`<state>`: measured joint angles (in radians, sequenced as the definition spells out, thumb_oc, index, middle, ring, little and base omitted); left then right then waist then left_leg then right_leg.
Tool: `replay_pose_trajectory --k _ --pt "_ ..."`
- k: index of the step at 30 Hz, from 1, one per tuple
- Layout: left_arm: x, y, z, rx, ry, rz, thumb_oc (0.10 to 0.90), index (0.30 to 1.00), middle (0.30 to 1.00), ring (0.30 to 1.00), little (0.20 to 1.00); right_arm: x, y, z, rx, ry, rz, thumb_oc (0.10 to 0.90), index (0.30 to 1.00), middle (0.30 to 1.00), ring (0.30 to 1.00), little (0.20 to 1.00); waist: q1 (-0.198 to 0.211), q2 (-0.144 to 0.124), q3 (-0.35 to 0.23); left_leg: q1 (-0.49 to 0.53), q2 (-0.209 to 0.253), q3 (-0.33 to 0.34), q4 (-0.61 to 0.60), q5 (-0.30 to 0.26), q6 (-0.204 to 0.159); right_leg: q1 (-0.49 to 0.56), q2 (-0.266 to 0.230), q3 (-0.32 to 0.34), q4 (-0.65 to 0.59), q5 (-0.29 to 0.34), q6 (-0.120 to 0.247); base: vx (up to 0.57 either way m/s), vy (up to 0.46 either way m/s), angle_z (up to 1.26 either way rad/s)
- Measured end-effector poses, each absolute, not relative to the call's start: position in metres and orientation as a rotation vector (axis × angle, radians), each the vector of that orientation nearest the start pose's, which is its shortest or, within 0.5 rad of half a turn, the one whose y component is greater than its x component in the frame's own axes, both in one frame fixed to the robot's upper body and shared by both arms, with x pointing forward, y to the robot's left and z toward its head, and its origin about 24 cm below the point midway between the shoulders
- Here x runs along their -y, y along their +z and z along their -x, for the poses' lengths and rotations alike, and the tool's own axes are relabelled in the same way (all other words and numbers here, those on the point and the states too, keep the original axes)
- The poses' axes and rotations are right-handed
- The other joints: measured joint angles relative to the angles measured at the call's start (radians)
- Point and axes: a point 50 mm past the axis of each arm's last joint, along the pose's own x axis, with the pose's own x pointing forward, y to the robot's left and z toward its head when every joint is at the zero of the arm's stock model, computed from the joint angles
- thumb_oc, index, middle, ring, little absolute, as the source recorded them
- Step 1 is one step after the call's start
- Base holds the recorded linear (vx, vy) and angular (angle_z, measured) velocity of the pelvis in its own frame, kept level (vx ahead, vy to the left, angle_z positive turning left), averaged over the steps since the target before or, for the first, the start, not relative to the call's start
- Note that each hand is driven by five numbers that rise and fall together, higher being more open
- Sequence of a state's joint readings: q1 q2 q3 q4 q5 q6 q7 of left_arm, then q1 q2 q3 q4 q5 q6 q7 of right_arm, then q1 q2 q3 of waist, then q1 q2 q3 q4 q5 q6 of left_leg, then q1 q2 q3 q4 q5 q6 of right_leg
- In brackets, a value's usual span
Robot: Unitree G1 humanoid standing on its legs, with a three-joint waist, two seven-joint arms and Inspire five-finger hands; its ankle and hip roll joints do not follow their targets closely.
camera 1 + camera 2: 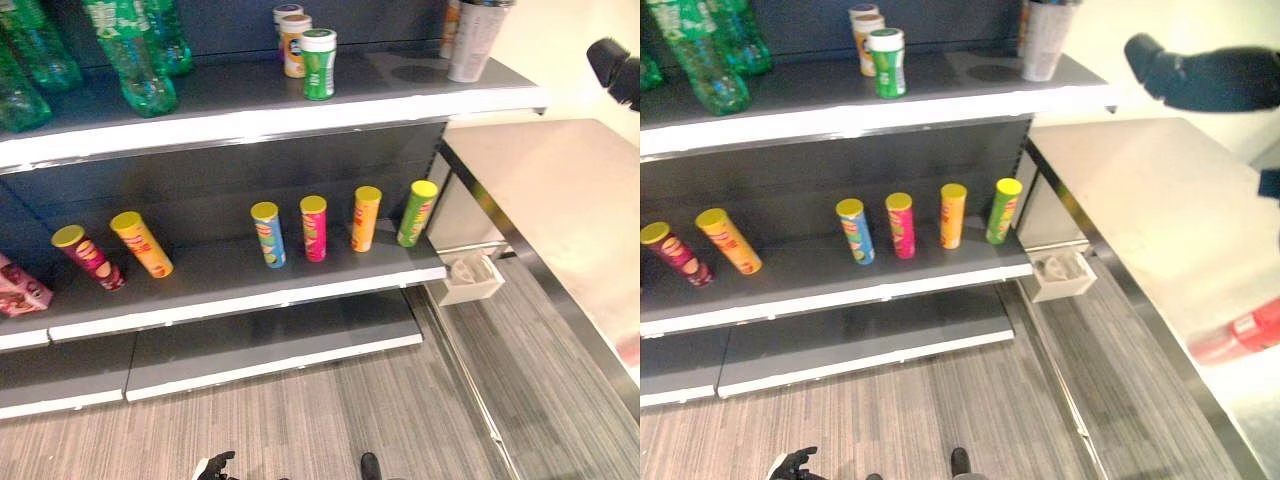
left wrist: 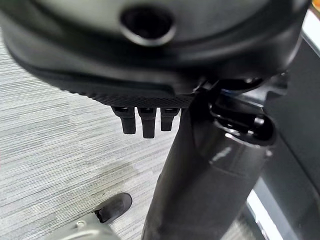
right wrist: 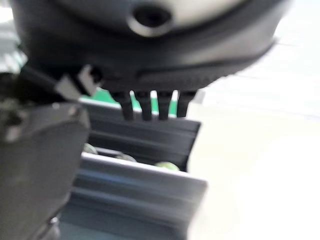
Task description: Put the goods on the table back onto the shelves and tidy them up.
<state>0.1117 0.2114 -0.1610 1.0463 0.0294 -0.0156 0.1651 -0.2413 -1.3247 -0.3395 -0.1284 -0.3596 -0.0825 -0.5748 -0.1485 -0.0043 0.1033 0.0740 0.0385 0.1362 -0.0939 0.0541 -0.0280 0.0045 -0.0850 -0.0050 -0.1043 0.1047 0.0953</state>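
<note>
Red goods item [image 1: 1252, 330] lies on the table [image 1: 1140, 200]; right robot hand [image 1: 1200, 75] hovers above, fingers straight, holding nothing

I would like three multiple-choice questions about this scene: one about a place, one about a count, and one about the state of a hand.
1. Where is the red item? A) on the table B) on the top shelf C) on the floor
2. How many chip cans are on the middle shelf? A) three B) six C) nine
3. The right hand is: A) open and empty B) shut on a can C) shut on a bottle

Answers: 1 A, it lies on the table's pale top; 2 B, six yellow lids show there; 3 A, its fingers are straight, holding nothing.
</note>
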Motion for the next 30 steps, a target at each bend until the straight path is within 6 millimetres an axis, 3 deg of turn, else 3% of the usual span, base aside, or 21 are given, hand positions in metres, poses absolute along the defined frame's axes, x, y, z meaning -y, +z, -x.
replay_pose_trajectory --k 6,13,18,27,30 --pt "-0.221 -0.156 -0.092 -1.1 0.072 -0.407 0.8 0.9 0.9 0.9 0.9 0.309 0.329 -0.221 1.006 -0.746 1.127 0.8 0.9 0.9 0.9 0.9 0.006 -0.012 -0.012 0.012 0.0 0.019 -0.003 -0.007 0.005 0.005 -0.001 0.015 0.0 0.001 0.001 0.0 0.034 -0.08" --pt "-0.221 -0.158 -0.083 -1.125 0.07 -0.405 0.8 0.9 0.9 0.9 0.9 0.324 0.319 -0.221 0.91 -0.755 1.125 0.8 0.9 0.9 0.9 0.9 0.02 -0.003 -0.017 0.013 -0.003 0.006 -0.003 -0.008 0.005 0.012 -0.004 0.0 0.0 0.0 0.003 0.0 0.008 0.06" --pt "-0.223 -0.159 -0.08 -1.138 0.077 -0.408 0.8 0.9 0.9 0.9 0.9 0.35 0.3 -0.218 0.758 -0.795 1.137 0.8 0.9 0.9 0.9 0.9 0.017 -0.01 -0.013 0.012 -0.003 0.023 0.001 -0.01 0.003 0.001 -0.003 0.015 0.0 -0.003 0.008 0.0 0.004 -0.1" --pt "-0.225 -0.156 -0.087 -1.117 0.061 -0.405 0.8 0.9 0.9 0.9 0.9 0.414 0.251 -0.196 0.291 -0.774 1.112 0.8 0.9 0.9 0.9 0.9 -0.064 -0.033 0.001 0.03 0.024 0.118 0.001 -0.03 -0.016 -0.032 0.023 0.066 0.0 0.003 0.012 0.0 -0.006 -0.31" --pt "-0.224 -0.155 -0.091 -1.102 0.055 -0.404 0.8 0.9 0.9 0.9 0.9 0.425 0.24 -0.191 0.198 -0.755 1.057 0.8 0.9 0.9 0.9 0.9 -0.085 -0.036 0.002 0.034 0.032 0.138 0.001 -0.032 -0.019 -0.035 0.031 0.067 0.0 0.011 0.005 0.01 -0.007 -0.26"
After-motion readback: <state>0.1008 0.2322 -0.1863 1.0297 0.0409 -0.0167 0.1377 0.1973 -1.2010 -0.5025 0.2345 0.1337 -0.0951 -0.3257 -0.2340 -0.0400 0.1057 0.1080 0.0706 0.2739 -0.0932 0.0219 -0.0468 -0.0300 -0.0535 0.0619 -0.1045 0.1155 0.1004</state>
